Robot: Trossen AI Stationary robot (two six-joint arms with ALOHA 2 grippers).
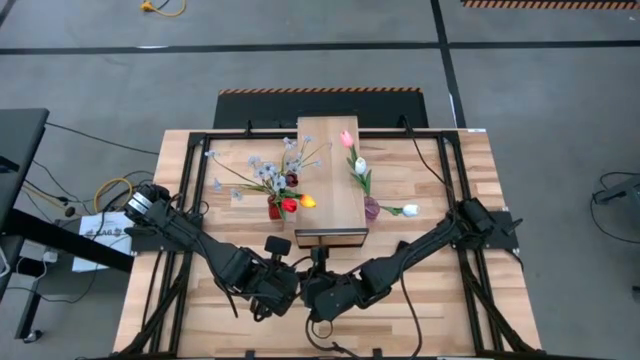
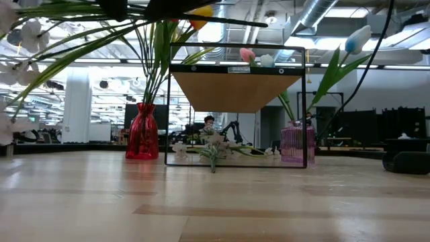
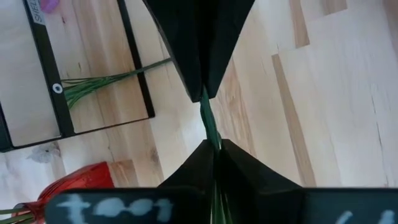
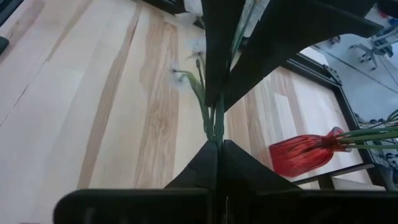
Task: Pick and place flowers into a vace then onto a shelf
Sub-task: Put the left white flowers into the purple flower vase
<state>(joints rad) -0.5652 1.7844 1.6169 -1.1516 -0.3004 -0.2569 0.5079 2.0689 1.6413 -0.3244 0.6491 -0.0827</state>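
My left gripper (image 1: 286, 288) and right gripper (image 1: 318, 292) stand close together over the table's near middle, each shut on a thin green stem. The right wrist view shows that stem carrying a spray of pale blossoms (image 4: 186, 68). The red vase (image 1: 275, 208) stands left of the shelf (image 1: 330, 185) and holds red, yellow and maroon tulips and a pale spray. The purple vase (image 1: 371, 208) stands at the shelf's right with a white tulip (image 1: 410, 210). A pink tulip (image 1: 347, 138) and a white tulip (image 1: 360, 165) stand in it too. My left gripper (image 3: 209, 122) pinches a thin green stem (image 3: 207, 114) between its two fingers, and the stem runs on back between them. A pale blossom shows by the shelf's frame in its wrist view. My right gripper (image 4: 216, 122) pinches the green stems (image 4: 208, 118) of the pale spray just below where they branch. The blossoms reach past the fingertips to the left, held above the tabletop.
More green stems (image 3: 93, 84) lie on the table under the shelf's black frame (image 3: 135, 59), and they show in the low view as a small spray (image 2: 213, 153). The light-wood tabletop (image 2: 215, 202) stretches bare in front of the shelf. Cables and a dark bench lie beyond the table's left edge.
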